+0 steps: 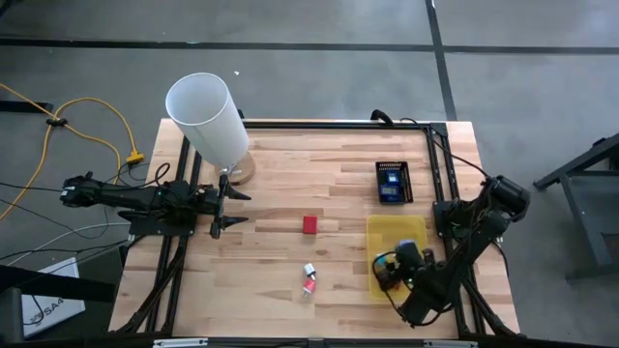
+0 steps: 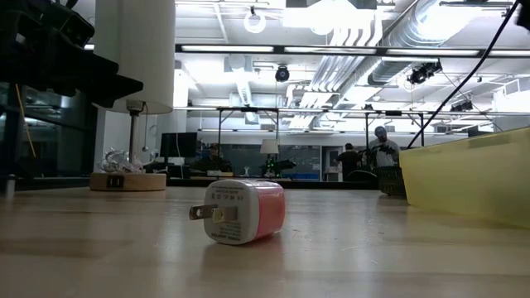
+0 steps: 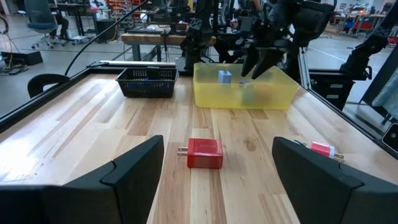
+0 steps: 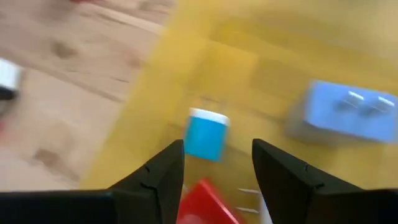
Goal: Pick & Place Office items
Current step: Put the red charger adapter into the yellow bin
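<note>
High view — right gripper point(image 1: 389, 274) sits over the near edge of the yellow tray point(image 1: 411, 227), with nothing between its fingers. Left gripper point(image 1: 224, 206) waits well away from the tray, by the lamp point(image 1: 208, 121). A red plug point(image 1: 309, 224) lies on the tabletop point(image 1: 290, 184) between left gripper and tray; a pink plug point(image 1: 309, 283) lies nearer the front edge. A black basket point(image 1: 394, 182) stands just behind the tray.

Low view — pink plug point(image 2: 240, 212) lies on its side, prongs away from the tray wall point(image 2: 472, 178).

Left wrist view — left fingers point(image 3: 127, 171) spread wide, holding nothing; red plug point(image 3: 204, 153) straight ahead, untouched.

Right wrist view — right fingers point(image 4: 158, 171) half open, nothing gripped. Under them, inside the tray: a red piece, a cyan block point(image 4: 205, 134) and a blue block point(image 4: 342, 112).

Judgement: the right gripper is empty — the red piece is in the tray. Next: fetch the two plugs.
</note>
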